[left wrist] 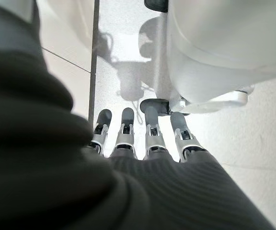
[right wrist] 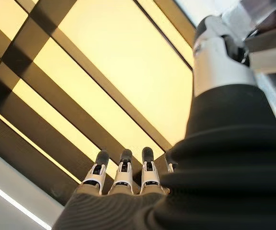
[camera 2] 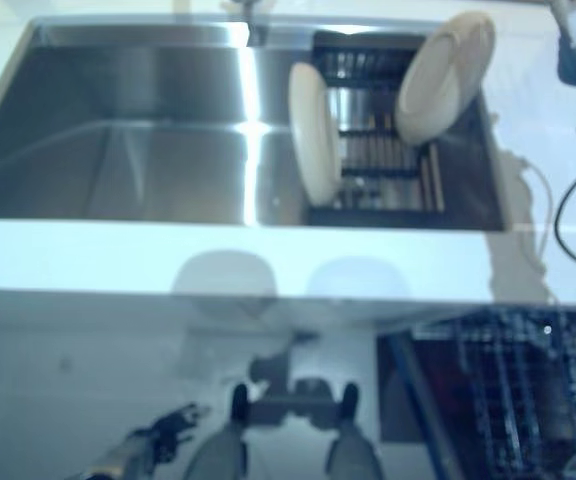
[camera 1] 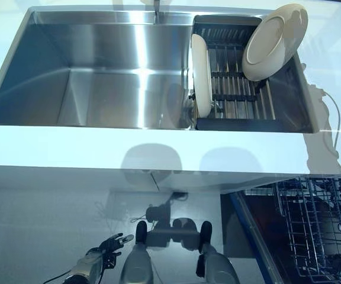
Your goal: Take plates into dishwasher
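Looking down at the sink (camera 1: 99, 65), we see two cream plates standing in the dark drying rack (camera 1: 241, 97) at its right end. One plate (camera 1: 201, 74) stands on edge against the rack's left side, nearly upright; the other plate (camera 1: 275, 41) leans tilted over the far right corner, its underside turned toward us. They stand apart, with bare rack bars between them. Below the white table (camera 1: 158, 151), at lower right, the dishwasher basket (camera 1: 318, 228) is pulled out and we can make out no plates in it, so neither plate is moved yet.

We judge both plates to be stiff, glazed and slippery, fairly heavy for their size and breakable if knocked against steel or wire. The rim is the place to take hold: fingers behind, thumb on the front, gripping the upper edge that stands free of the bars. The tilted one offers more open rim; the upright one sits close to the sink wall, leaving less room.

Our left hand (camera 1: 108, 245) hangs low near the floor, well away from the plates, fingers straight and holding nothing. Our right hand (right wrist: 123, 179) shows in its wrist view and at the right eye view's upper right edge, fingers straight and empty, pointing up toward a ceiling of lit panels.
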Robot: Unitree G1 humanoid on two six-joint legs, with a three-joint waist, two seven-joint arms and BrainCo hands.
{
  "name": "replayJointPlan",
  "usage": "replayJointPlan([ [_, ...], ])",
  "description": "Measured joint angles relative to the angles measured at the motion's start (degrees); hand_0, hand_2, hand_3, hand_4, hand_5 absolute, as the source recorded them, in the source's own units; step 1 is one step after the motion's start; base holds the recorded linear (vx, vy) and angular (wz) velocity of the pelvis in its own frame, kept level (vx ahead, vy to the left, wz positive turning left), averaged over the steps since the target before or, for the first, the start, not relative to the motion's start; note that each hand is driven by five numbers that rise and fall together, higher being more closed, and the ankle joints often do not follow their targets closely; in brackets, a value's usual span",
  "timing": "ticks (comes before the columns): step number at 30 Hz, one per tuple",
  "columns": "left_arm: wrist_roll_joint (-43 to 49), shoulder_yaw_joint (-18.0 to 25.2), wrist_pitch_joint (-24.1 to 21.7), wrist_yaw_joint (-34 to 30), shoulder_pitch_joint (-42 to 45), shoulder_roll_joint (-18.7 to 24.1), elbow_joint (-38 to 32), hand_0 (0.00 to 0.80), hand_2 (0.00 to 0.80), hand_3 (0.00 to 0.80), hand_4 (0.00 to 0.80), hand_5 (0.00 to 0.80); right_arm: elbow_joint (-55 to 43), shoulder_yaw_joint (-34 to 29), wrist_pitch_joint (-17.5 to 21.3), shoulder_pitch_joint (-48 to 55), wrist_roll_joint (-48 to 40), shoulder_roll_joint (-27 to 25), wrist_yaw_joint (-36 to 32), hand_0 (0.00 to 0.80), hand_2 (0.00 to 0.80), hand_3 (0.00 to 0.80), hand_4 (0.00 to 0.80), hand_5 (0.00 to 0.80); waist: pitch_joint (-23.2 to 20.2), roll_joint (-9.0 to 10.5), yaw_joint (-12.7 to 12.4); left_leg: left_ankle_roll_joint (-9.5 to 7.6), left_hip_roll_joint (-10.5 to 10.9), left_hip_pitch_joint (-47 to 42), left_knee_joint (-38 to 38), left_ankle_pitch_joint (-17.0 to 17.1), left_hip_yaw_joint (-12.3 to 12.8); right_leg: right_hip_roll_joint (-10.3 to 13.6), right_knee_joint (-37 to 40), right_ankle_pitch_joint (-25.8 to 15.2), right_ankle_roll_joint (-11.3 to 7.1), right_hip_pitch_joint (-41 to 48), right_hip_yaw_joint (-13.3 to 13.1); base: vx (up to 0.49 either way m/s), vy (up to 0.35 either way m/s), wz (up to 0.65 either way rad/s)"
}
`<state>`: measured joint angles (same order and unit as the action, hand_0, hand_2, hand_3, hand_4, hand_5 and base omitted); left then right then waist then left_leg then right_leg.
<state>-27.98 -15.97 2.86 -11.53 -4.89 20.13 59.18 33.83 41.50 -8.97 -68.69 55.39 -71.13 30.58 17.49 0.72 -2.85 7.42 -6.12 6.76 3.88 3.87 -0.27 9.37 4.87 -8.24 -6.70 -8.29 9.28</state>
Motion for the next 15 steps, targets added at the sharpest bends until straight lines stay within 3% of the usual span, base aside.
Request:
replayJointPlan([
  [15, -10.1, 4.0, -1.8, 1.7, 0.2, 0.3, -1.5, 0.000, 0.000, 0.000, 0.000, 0.000, 1.4, 4.3, -0.6, -2.5, 3.5, 0.7, -0.2, 0.000, 0.000, 0.000, 0.000, 0.000, 0.2, -1.93, -1.4, 0.00, 0.1, 2.7, -0.3, 0.1, -1.1, 0.2, 0.0, 0.0, 0.00, -1.9, 1.0, -0.009, -0.001, 0.02],
])
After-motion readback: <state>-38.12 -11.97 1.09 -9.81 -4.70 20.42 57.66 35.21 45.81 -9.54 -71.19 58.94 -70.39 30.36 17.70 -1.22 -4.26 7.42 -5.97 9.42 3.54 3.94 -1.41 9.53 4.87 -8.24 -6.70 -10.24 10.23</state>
